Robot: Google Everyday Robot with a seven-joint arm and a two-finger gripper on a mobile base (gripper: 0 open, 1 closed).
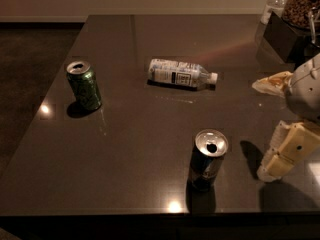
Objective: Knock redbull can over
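1. Cream-coloured two-finger gripper (281, 156): hung at lower right of frame, close above the tabletop, tilted with its tip down and to the left. Grip was open, holding nothing. Cast a dark shadow on the surface beside and below it. Joined a pale grey rounded arm housing (306, 86) at the right edge.

2. Slim dark blue and silver redbull can (207, 160): stood upright at lower centre-right, left of the gripper, near it but apart. Showed its silver top and open pull-tab hole.

3. Dark glossy rectangular tabletop (135, 149): bore all items listed; carried small bright reflections near the front edge and at left.

4. Clear plastic bottle with white label (181, 74): lay on its side at upper centre, white cap pointing right, well apart from the redbull can.

5. Green metal drink can (84, 85): stood upright at left of frame, top opened, well apart from the other items.

6. Gripper's other finger (270, 83): at right, above the first, joined to the arm housing.

7. Dark box-shaped container with brown granular contents (292, 19): stood in the upper right corner.
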